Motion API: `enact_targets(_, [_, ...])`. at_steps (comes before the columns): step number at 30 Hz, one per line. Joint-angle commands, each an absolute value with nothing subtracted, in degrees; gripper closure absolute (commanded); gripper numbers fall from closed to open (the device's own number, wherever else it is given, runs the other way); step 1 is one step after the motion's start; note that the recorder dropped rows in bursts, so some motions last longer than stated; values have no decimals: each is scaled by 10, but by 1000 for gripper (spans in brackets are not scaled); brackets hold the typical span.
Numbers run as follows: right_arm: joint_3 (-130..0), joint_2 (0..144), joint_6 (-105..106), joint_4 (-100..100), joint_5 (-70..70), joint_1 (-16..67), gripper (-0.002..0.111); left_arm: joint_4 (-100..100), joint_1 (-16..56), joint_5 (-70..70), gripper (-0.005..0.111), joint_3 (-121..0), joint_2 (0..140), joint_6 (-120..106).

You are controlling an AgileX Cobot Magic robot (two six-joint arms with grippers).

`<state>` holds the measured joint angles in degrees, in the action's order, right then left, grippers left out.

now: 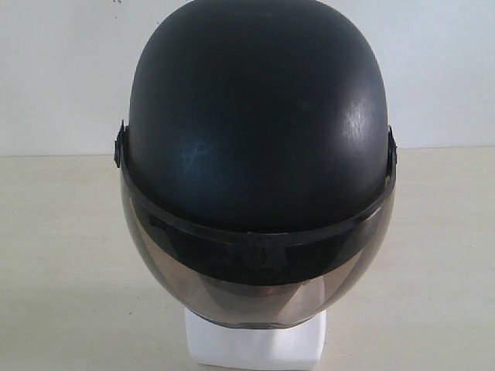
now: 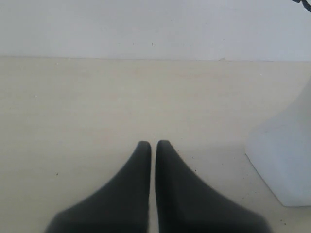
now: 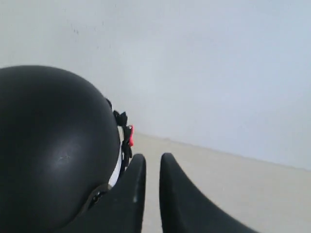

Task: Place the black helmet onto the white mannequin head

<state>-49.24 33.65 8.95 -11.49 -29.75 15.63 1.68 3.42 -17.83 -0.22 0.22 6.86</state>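
The black helmet (image 1: 255,116) sits on top of the white mannequin head (image 1: 255,344). Its smoky visor (image 1: 255,286) hangs down over the face, so only the blocky white base shows under it. No gripper appears in the exterior view. In the left wrist view my left gripper (image 2: 153,143) is shut on nothing, low over the table, with the mannequin head's base (image 2: 286,155) off to one side and apart from it. In the right wrist view my right gripper (image 3: 153,158) is shut and empty, close beside the helmet's shell (image 3: 48,145) and near its strap with a red clip (image 3: 129,136).
The mannequin head stands on a pale beige table (image 1: 62,270). A plain white wall (image 1: 62,69) runs behind it. Bare tabletop (image 2: 97,107) stretches ahead of the left gripper as far as the wall.
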Motion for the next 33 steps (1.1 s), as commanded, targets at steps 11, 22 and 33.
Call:
enact_targets(11, [-192, 121, 97, -74, -72, 45, 96, 15, 33, -178, 102, 0, 0, 67])
enact_targets(22, [-116, 0, 46, -78, -49, 45, 96, 15, 33, -178, 102, 0, 0, 67])
enact_targets(33, [-41, 0, 34, -97, -48, 45, 96, 15, 33, -178, 102, 0, 0, 67])
